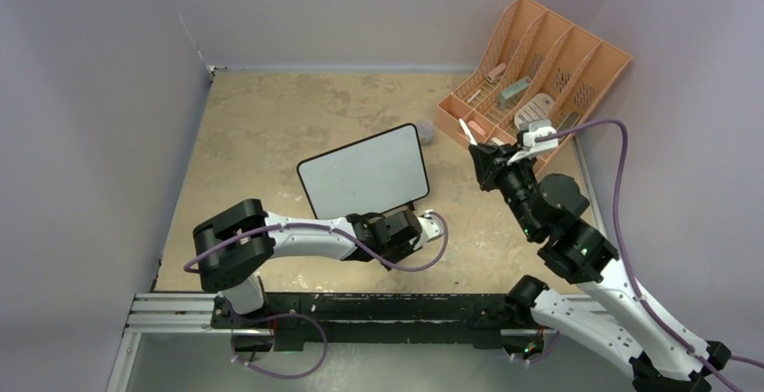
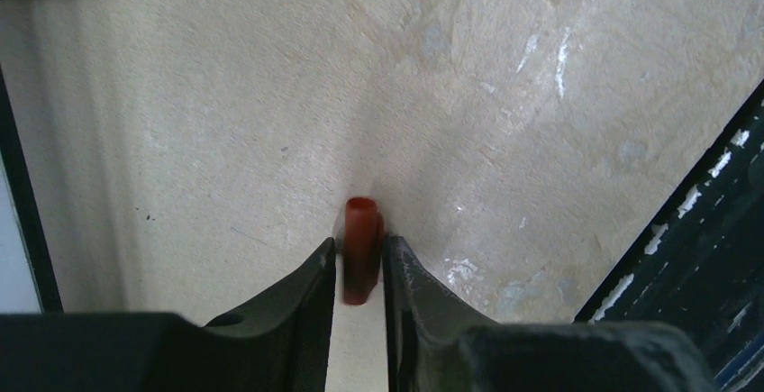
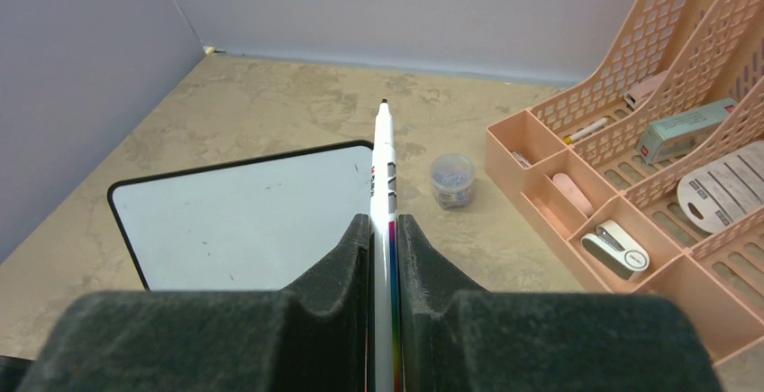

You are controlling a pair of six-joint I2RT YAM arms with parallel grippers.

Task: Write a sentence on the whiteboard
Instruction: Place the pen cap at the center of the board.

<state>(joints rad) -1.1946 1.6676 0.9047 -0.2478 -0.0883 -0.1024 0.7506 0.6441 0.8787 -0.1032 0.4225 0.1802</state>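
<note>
Whiteboard (image 1: 365,174): small white rectangle with a thin black round-cornered frame and a smooth face with faint specks; mid-table, just beyond the left arm.
Table (image 1: 261,122): mottled beige, stone-like.
Right gripper (image 3: 386,230): clamped on a slim white marker (image 3: 385,153), dark tip bare.
Left gripper (image 2: 359,252): narrow, with a red tubular cap (image 2: 361,225) between the fingers; blurred, grip unclear.

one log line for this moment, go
left gripper: red cap between jaws, grip unclear | right gripper: shut on marker, tip bare | whiteboard: no writing
</note>
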